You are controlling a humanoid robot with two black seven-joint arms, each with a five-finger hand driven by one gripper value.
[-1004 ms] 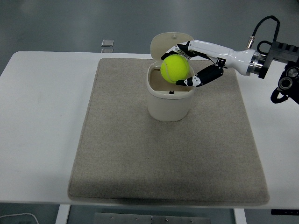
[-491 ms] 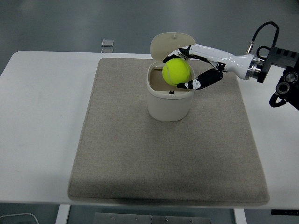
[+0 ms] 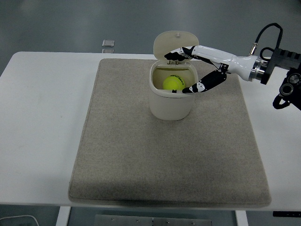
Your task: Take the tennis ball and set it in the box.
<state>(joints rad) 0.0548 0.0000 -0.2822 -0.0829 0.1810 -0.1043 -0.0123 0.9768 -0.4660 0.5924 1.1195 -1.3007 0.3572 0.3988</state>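
Note:
The yellow-green tennis ball [image 3: 173, 83] lies inside the cream round box [image 3: 170, 104], which stands on the beige mat with its lid [image 3: 175, 42] tipped up at the back. My right hand [image 3: 184, 71] hovers over the box's right rim, fingers spread and holding nothing; the upper fingers [image 3: 175, 53] reach over the opening and the thumb sits at the rim's right side. The ball is below the hand and apart from it. The left arm is out of view.
The beige mat [image 3: 141, 155] covers the middle of the white table [image 3: 42, 122]. A small clear object [image 3: 108, 44] lies at the table's far edge, left of the box. My right arm's black wrist unit [image 3: 282, 61] hangs over the table's right side.
The ball has left my right hand and dropped into the box. The fingers have spread apart; the hand stays over the box's rim.

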